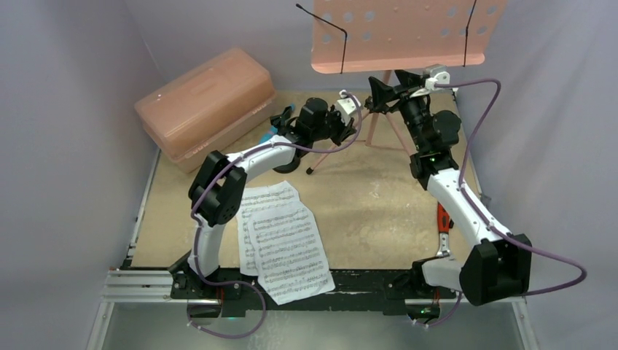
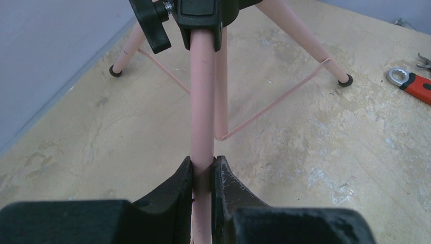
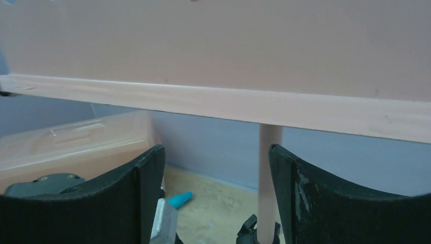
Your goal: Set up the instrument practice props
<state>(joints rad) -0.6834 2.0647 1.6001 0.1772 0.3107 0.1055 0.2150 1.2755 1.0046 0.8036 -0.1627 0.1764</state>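
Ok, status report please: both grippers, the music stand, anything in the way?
Left gripper shut on tripod leg of pink perforated music stand. Right gripper open below its tray. White sheet-music pages lie on table. No obstruction seen.

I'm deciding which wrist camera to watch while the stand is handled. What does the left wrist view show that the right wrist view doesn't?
Only the left wrist view: the left gripper shut on the music stand at one of its tripod legs, the spread tripod legs standing on the table, and a red-handled wrench.
Only the right wrist view: the stand's ledge seen from below, the open right gripper, the pink case and the cyan microphone.
Both: the stand's pink pole.
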